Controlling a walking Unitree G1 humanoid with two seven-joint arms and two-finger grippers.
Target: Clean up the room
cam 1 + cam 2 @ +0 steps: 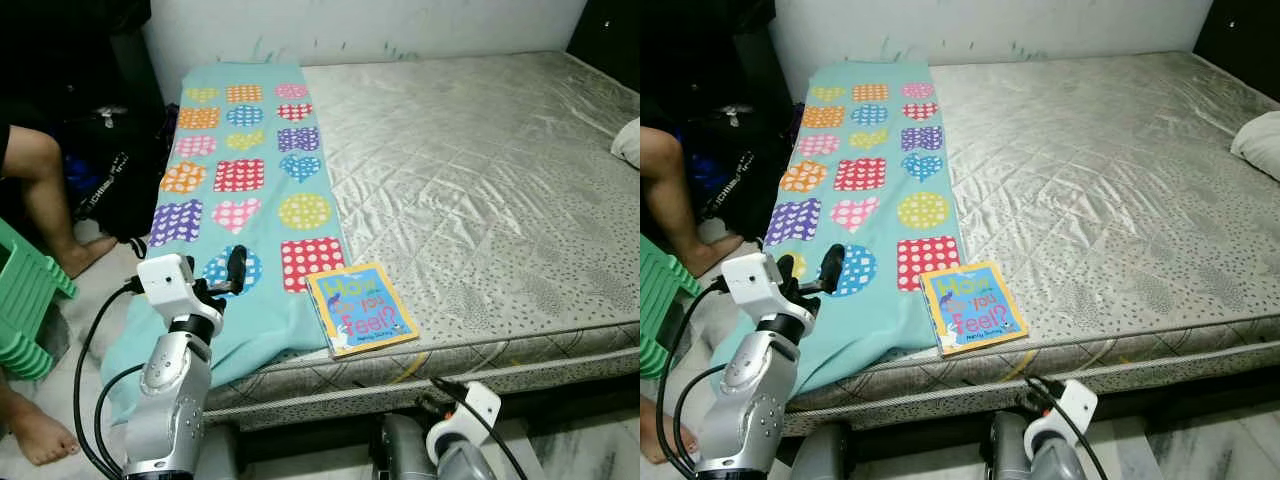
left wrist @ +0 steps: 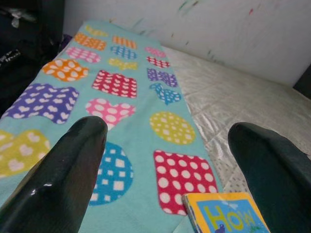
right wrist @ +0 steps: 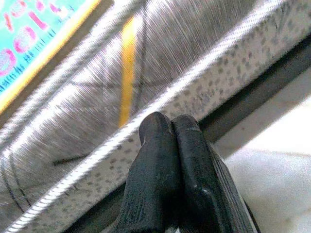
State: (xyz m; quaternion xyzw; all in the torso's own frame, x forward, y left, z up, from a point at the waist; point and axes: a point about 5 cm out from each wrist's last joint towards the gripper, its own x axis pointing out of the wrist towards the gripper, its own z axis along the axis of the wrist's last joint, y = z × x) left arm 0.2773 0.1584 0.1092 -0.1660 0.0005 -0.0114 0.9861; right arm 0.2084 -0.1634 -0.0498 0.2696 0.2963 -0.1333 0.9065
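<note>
Over the bed's towel, left gripper gapes wide, empty; right gripper pressed together, holding nothing.

One bed before me, one teal blanket with coloured patches, one picture book, one white pillow, one stack of green stools, one person's two bare legs, my two end effectors, left end effector, right end effector

A home bedroom: bare mattress, patterned blanket, children's book.
</note>
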